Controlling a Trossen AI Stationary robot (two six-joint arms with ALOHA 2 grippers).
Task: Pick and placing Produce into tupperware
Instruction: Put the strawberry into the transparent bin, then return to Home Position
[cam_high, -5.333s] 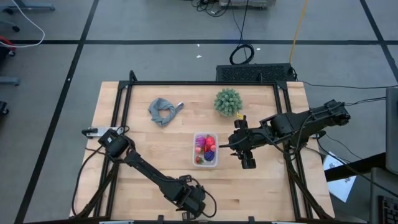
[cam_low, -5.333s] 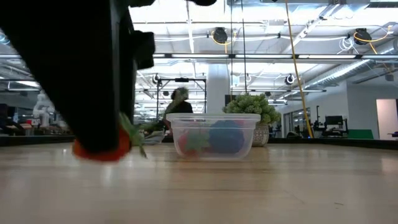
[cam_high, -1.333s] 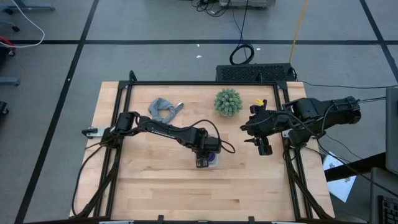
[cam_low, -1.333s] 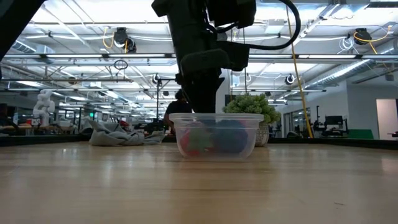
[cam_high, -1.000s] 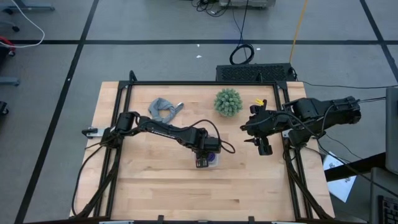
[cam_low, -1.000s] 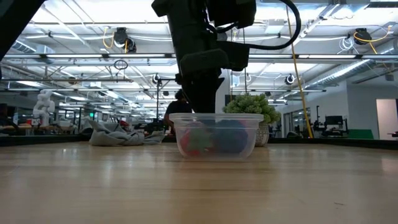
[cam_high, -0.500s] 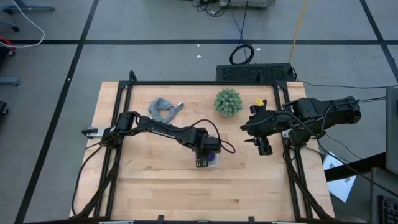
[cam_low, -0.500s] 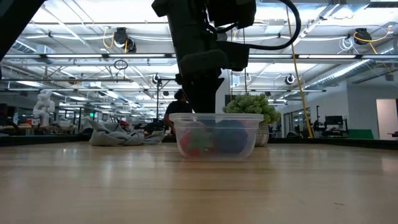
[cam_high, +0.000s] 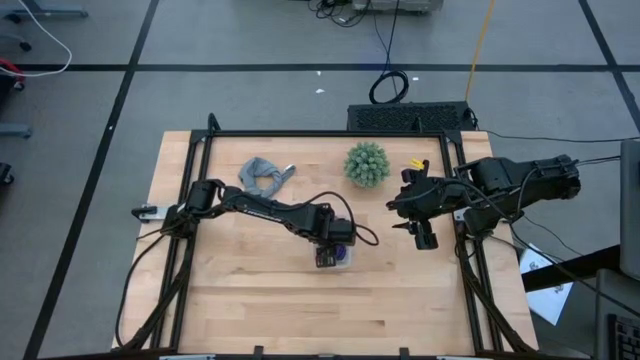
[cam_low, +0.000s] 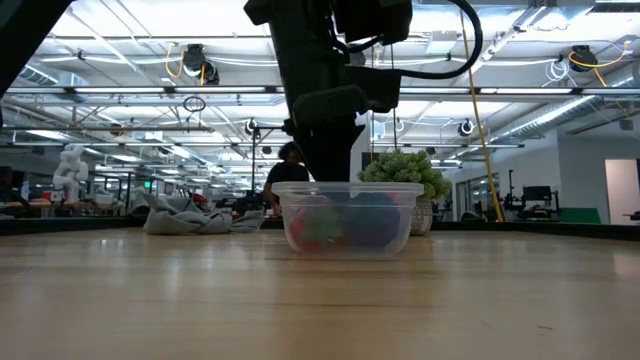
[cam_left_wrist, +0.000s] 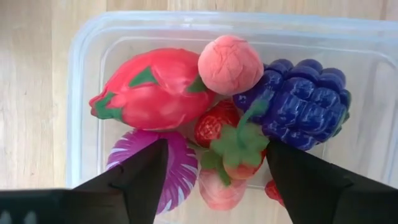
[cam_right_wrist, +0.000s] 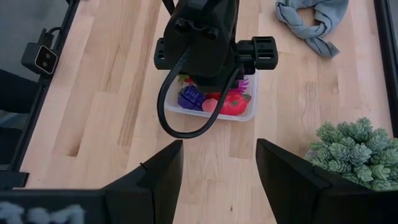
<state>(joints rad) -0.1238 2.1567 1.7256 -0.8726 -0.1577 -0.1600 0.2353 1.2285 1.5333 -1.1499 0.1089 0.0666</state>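
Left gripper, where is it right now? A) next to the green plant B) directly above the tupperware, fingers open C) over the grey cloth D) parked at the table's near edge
B: the left gripper hangs straight over the tupperware, with its fingers spread apart either side of the produce lying inside; the high view also puts it over the container.

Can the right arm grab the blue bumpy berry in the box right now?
Probably not. The left gripper hangs open directly over the tupperware, covering the blue berry from above, while the right gripper waits near the table's right edge, apart from it.
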